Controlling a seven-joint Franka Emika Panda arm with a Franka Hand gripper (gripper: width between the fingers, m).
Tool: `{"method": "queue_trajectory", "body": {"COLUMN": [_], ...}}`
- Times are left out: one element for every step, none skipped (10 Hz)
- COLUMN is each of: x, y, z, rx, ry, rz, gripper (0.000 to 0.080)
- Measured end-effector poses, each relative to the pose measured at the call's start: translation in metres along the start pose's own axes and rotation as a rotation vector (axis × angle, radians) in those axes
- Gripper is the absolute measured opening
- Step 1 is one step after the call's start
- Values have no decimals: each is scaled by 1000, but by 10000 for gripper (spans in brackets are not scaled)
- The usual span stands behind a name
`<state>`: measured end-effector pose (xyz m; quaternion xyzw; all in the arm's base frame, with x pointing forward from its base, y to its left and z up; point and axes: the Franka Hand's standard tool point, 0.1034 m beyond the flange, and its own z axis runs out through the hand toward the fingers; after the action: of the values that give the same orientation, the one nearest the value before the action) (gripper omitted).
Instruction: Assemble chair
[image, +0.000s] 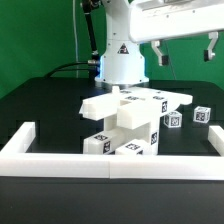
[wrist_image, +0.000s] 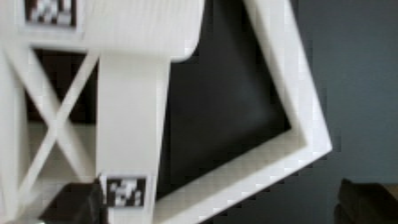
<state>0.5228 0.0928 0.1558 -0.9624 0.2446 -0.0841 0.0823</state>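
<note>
Nearest in the exterior view, the long white rail (image: 110, 160) fences the black worktop (image: 40, 110). Just behind it the chair parts (image: 128, 122) lie heaped mid-worktop, a flat slab resting across tagged blocks. Two small tagged cubes (image: 173, 120) stand apart toward the exterior view's right. Farther back, high above, the claw (image: 184, 54) hangs released, grasping nothing

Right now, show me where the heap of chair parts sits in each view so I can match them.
Exterior view: the chair parts lie heaped mid-table, in front of the robot base and behind the white rail.
Wrist view: the chair parts are seen close up, and their tagged white pieces fill much of the picture.
Shared landmark: the black table under them.
</note>
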Motion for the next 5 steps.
{"method": "queue_trajectory", "body": {"x": [-8, -6, -6, -6, -8], "y": [-5, -3, -2, -2, -3], "z": [1, 2, 2, 2, 3], "rx": [5, 2, 2, 1, 1], "ry": [3, 2, 3, 2, 1], "rz": [4, 0, 1, 0, 3], "gripper": [649, 649, 649, 649, 649]}}
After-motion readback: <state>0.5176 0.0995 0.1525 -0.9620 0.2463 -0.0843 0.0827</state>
